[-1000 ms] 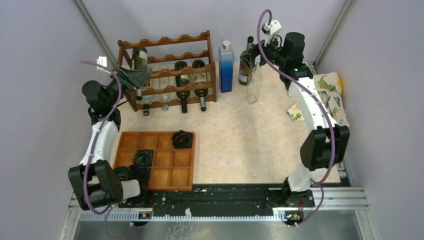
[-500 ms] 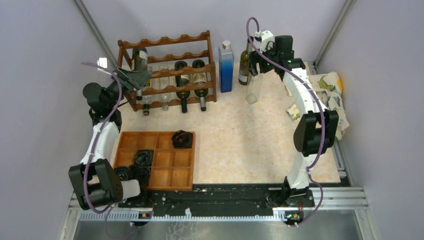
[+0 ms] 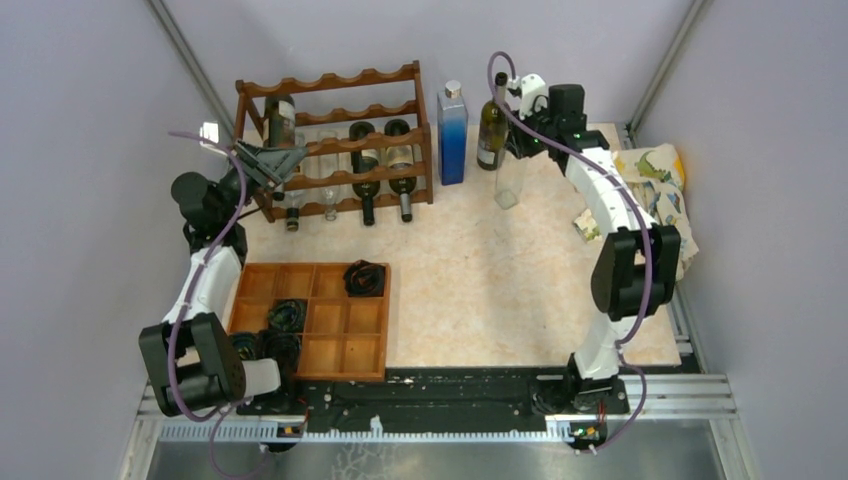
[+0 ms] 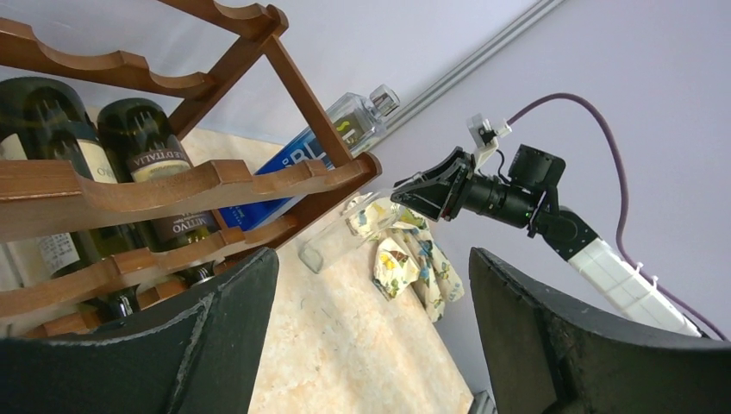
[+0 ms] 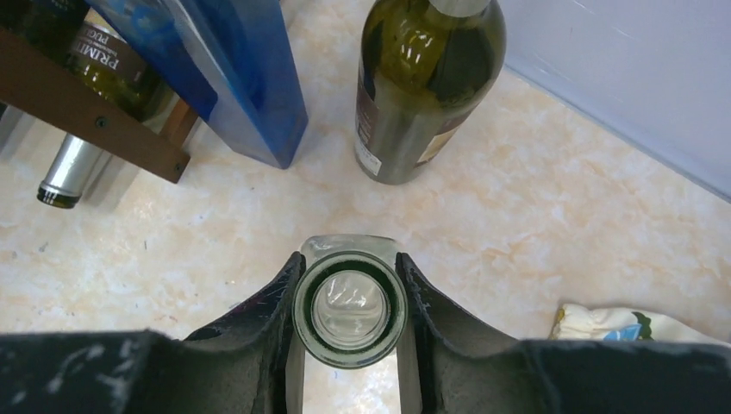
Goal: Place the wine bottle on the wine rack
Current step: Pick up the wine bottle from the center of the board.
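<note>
- Since a second ago the right gripper [image 5: 348, 280] has come in over the clear bottle [image 3: 508, 182], and its fingers, then wide apart, are now clamped on the neck just under the lip. The left arm has hardly shifted.
- The wrist view looks straight down the open mouth of the clear bottle, with a finger pressed to each side. The grip looks centred.
- The clear bottle stands on the table [image 3: 470, 280] at the back, just in front of a dark bottle [image 3: 491, 135] and near a blue bottle [image 3: 452, 130]. It is well apart from the rack [image 3: 345, 77], which sits to the left of the blue one.
- The left gripper [image 4: 372, 285] hangs at the rack's left end with its fingers wide apart and nothing between them.
- Step in hand, as judged: the grasp is just made and the lift has not begun; the base appears to be on the table.
- The next move calls for a straight lift clear of the dark and blue bottles, then a carry leftward and a turn of the bottle onto its side.
- Several bottles already lie in the rack, so a free cradle must be picked; the upper tiers look the most open.
- A neck grip leaves the heavy body hanging below, so the bottle may swing or slip as it tips. The waiting left gripper could steady it.
</note>
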